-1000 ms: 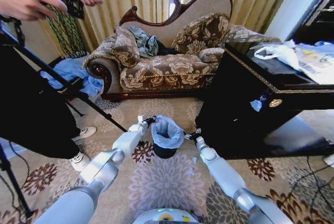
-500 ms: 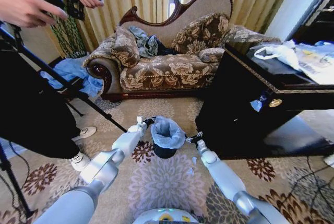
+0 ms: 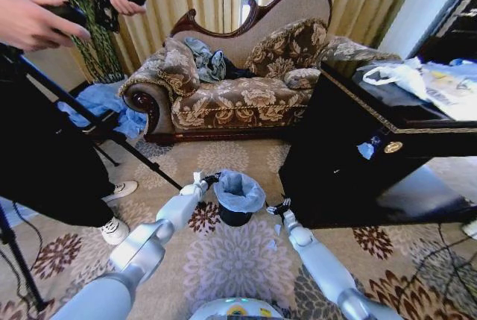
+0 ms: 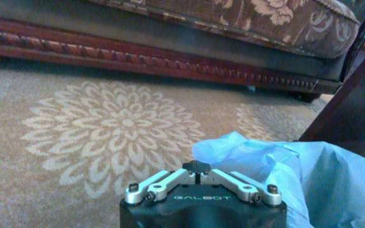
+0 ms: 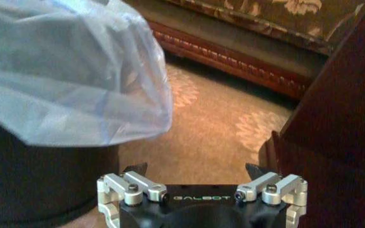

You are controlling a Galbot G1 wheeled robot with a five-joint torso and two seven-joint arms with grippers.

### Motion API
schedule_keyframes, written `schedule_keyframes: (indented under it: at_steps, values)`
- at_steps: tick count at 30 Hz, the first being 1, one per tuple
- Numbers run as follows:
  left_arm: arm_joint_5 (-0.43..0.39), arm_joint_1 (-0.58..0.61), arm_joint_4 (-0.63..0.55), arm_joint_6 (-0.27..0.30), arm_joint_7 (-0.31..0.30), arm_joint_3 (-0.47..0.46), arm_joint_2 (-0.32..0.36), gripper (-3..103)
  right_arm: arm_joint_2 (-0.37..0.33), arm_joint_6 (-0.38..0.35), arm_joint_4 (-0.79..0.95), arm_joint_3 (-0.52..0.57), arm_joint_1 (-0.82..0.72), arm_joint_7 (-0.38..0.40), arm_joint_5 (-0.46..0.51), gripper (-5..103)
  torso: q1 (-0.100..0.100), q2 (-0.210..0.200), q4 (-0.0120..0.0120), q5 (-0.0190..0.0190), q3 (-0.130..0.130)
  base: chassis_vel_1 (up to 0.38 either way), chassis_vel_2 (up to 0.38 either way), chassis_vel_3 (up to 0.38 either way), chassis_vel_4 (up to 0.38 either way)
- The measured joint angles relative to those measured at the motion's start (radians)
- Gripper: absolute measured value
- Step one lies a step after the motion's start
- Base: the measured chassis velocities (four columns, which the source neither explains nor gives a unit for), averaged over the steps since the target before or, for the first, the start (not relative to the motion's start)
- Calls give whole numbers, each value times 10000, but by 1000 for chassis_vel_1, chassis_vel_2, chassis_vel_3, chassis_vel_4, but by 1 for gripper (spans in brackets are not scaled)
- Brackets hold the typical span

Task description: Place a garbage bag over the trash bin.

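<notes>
The small black trash bin (image 3: 235, 217) stands on the carpet in front of me. The pale blue garbage bag (image 3: 238, 190) is draped over its top and hangs down the sides. My left gripper (image 3: 211, 180) is at the bag's left rim. In the left wrist view, this left gripper (image 4: 198, 167) is shut, with the garbage bag's (image 4: 296, 171) edge meeting its tips. My right gripper (image 3: 277, 206) sits just right of the bin, apart from it. In the right wrist view, this right gripper (image 5: 195, 171) is open, beside the garbage bag (image 5: 74, 71) and the trash bin (image 5: 43, 185).
A dark wooden cabinet (image 3: 350, 148) stands close on the right, with white bags (image 3: 402, 75) on top. A patterned sofa (image 3: 238, 89) lies beyond the bin. At the left are a tripod leg (image 3: 112, 137), a person's shoe (image 3: 113, 229) and a blue cloth heap (image 3: 104, 104).
My right gripper has drawn back from the bag's right side toward me. The bag now hangs a little further over the bin's right side. The left gripper has barely moved.
</notes>
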Motion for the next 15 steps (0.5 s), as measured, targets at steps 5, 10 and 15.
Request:
schedule_keyframes:
  at_steps: [5,10,15]
  values:
    - [-8,161,-26,-57,16,15,37,0,-2,-53,258,134,-388,0,-1,100,0,0,0,1,0,0,0,0,0]
    - [-11,452,-123,-101,47,82,114,0,101,-58,383,263,-742,1,-30,100,-1,0,2,-1,0,0,0,0,0]
    - [-19,591,-192,-157,115,136,217,0,245,-56,390,344,-903,13,-91,100,0,0,0,-1,0,0,0,0,0]
